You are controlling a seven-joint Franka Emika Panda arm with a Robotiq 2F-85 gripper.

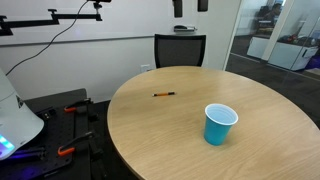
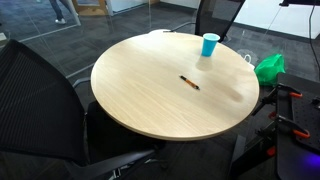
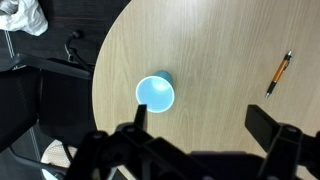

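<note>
The gripper [image 3: 200, 120] is hanging high over the round wooden table [image 3: 215, 35] with its jaws spread as wide as they go and nothing between them; the wrist view is showing it, and its fingertips just show at the top edge of the first exterior view, but it is out of frame in the second. The thing nearest beneath it is a blue cup [image 3: 155, 93], standing upright with its mouth open to the ceiling, not far from the table's rim [image 2: 209, 44]. An orange pen [image 3: 281, 72] is lying flat, well apart from the cup and nearer the middle of the table [image 1: 164, 94]. From where I am standing, the cup is not sitting centred under the jaws but off toward one finger. That is the worry: a straight descent from here would likely bring that finger onto the cup's rim, and so light a cup could crumple, tip or skid. With the edge close by, a shove might send it off the table toward the office chair [image 1: 180, 48].
</note>
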